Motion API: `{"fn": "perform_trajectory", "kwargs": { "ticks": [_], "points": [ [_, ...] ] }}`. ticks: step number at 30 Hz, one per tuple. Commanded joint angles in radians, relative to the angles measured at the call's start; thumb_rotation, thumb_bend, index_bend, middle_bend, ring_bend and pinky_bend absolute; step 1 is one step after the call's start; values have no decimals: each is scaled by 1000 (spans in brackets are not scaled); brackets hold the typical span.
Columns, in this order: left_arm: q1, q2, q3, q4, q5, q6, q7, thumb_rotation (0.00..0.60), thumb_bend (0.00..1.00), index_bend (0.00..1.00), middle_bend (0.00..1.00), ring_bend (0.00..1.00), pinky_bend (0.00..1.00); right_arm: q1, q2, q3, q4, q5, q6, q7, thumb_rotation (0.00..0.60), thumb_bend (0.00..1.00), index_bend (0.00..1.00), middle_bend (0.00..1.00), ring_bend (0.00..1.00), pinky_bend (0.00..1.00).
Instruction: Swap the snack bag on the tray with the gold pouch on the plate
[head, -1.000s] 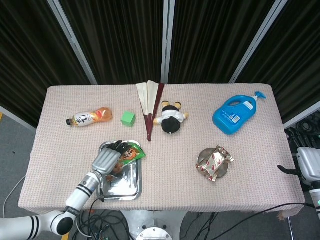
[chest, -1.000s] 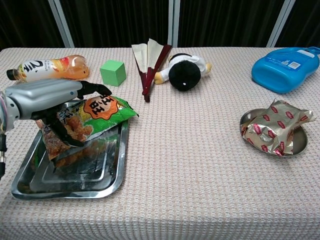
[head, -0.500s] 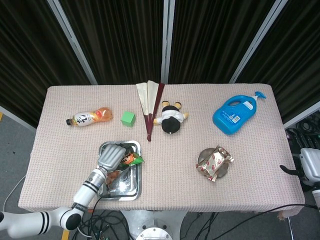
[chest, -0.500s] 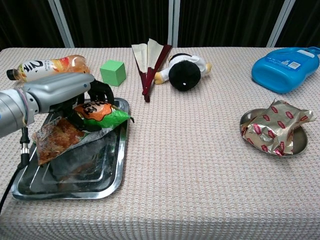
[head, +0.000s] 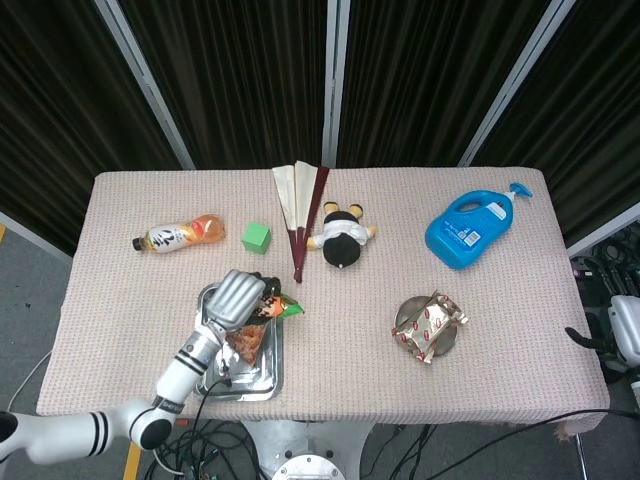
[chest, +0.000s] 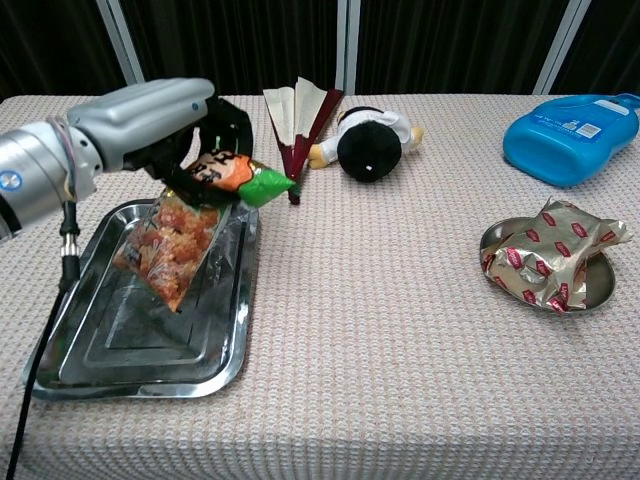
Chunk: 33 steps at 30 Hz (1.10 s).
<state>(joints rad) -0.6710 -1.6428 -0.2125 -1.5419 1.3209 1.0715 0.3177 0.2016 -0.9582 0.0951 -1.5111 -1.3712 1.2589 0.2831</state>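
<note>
I see the table (head: 330, 360) spread with a beige woven cloth, everything laid out on it. On my left the steel tray (chest: 120, 340) lies near the front edge. My left hand (chest: 150, 115) hangs over its far end, fingers clamped on the top of the snack bag (chest: 185, 235), whose lower end still rests on the tray, its green corner poking right. From the head view the hand (head: 238, 297) covers only part of the bag (head: 262, 320).

The blue jug (head: 468, 228) lies on its side at the far right. Near the back centre a folded fan (head: 300, 205) points toward me, with a plush doll (head: 341, 236) just beside it on the right. A drink bottle (head: 178, 235) lies on its side at the far left, and a green cube (head: 256, 237) stands between it and the fan.

The plate (chest: 592, 285) is on the right, well apart from the tray, and the gold pouch (chest: 545, 255) rests crumpled on it. My right hand (head: 625, 342) barely shows at the frame edge; I cannot tell how its fingers lie.
</note>
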Motion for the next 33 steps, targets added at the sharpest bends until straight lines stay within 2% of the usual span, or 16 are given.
{"fn": "perform_trajectory", "kwargs": {
  "ticks": [1, 5, 11, 20, 22, 24, 26, 27, 29, 33],
  "points": [
    [-48, 0, -64, -20, -18, -19, -18, 600, 332, 582, 649, 582, 710, -9, -5, 6, 14, -1, 14, 19, 600, 73, 0, 0, 0, 0],
    [-118, -34, -129, 6, -50, -49, -21, 600, 331, 581, 649, 582, 709, -18, -8, 7, 33, 1, 16, 54, 600, 75, 0, 0, 0, 0],
    [-215, -144, -178, 132, -89, -92, -74, 600, 330, 580, 649, 582, 708, -24, -16, 5, 47, -9, 18, 79, 600, 76, 0, 0, 0, 0],
    [-318, -295, -183, 408, -46, -99, -217, 600, 328, 560, 634, 570, 694, -23, -16, 14, 37, -22, 31, 81, 600, 76, 0, 0, 0, 0],
    [-323, -305, -177, 440, -48, -112, -246, 600, 318, 491, 570, 525, 655, -21, -17, 16, 37, -21, 31, 80, 600, 76, 0, 0, 0, 0],
    [-324, -304, -166, 454, -61, -143, -273, 600, 298, 314, 403, 454, 603, -19, -20, 18, 40, -17, 26, 79, 600, 76, 0, 0, 0, 0],
    [-322, -301, -157, 468, -68, -151, -276, 600, 257, 102, 158, 296, 503, -16, -21, 18, 40, -16, 20, 77, 600, 76, 0, 0, 0, 0],
    [-319, -301, -153, 472, -64, -145, -282, 600, 240, 67, 99, 224, 454, -16, -21, 18, 39, -18, 18, 76, 600, 76, 0, 0, 0, 0],
    [-309, -287, -137, 476, -52, -131, -280, 600, 209, 54, 55, 139, 375, -13, -20, 15, 38, -26, 15, 73, 600, 77, 0, 0, 0, 0],
    [-253, -201, -94, 407, -34, -92, -242, 600, 173, 54, 53, 95, 280, 3, -10, 6, 32, -52, -7, 65, 600, 76, 0, 0, 0, 0]
  ]
}}
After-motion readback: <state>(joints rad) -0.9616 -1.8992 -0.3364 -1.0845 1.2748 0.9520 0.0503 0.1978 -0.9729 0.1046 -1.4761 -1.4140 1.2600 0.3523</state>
